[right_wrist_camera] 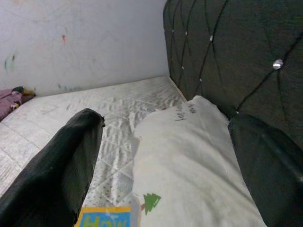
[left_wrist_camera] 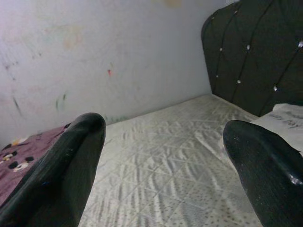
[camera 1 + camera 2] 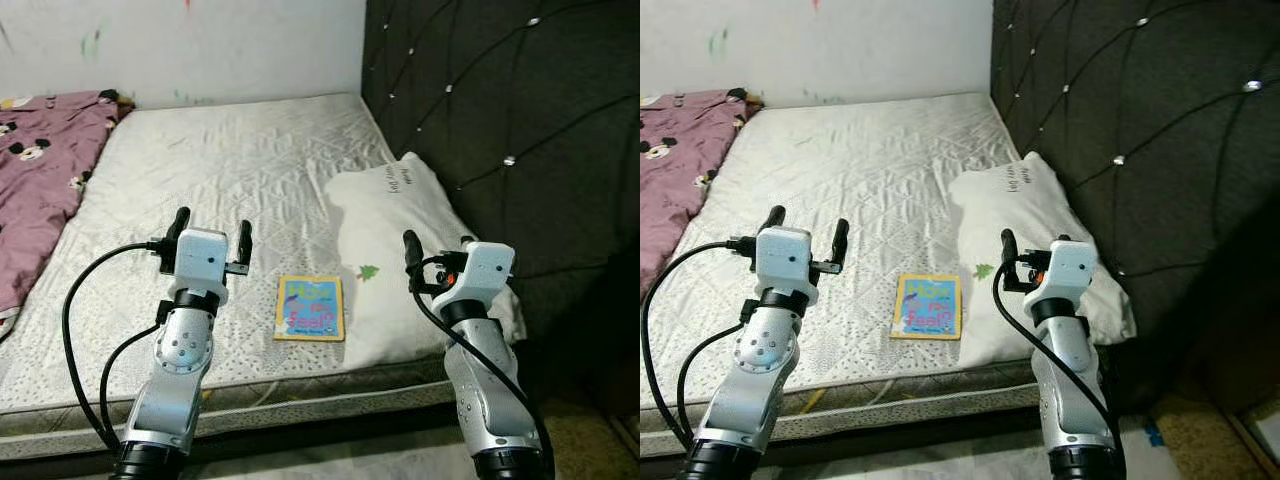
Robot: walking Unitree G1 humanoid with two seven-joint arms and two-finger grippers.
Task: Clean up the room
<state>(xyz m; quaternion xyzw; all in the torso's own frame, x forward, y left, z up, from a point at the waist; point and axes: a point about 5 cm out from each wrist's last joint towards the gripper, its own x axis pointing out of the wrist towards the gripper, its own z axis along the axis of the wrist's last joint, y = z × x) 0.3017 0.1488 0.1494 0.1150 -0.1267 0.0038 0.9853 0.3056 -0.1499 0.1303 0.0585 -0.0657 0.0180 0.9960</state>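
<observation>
You face a bed [image 3: 230,170] with a bare, quilted off-white mattress, wrinkled, dotted pattern along the near edge. Dark tufted headboard [image 3: 500,110] with shiny studs stands along its right side; white wall [image 3: 200,45] with small paint marks at the far end. Purple blanket [image 3: 40,180] with cartoon print lies on the bed's left part. White pillow [image 3: 400,250], with small writing near its far end and a green tree mark near its near end, lies against the headboard.

Book [image 3: 310,308]: thin, flat, front cover up, yellow border, blue-green cover with large coloured letters. It sits near the bed's front edge, between your two arms, its right edge touching or just overlapping the pillow; you cannot tell which.

Left hand [image 3: 211,231]: raised over the mattress left of the book, fingers spread, nothing between them. Right hand [image 3: 438,248]: raised over the pillow's near end, fingers spread, nothing between them. Neither touches the book.
</observation>
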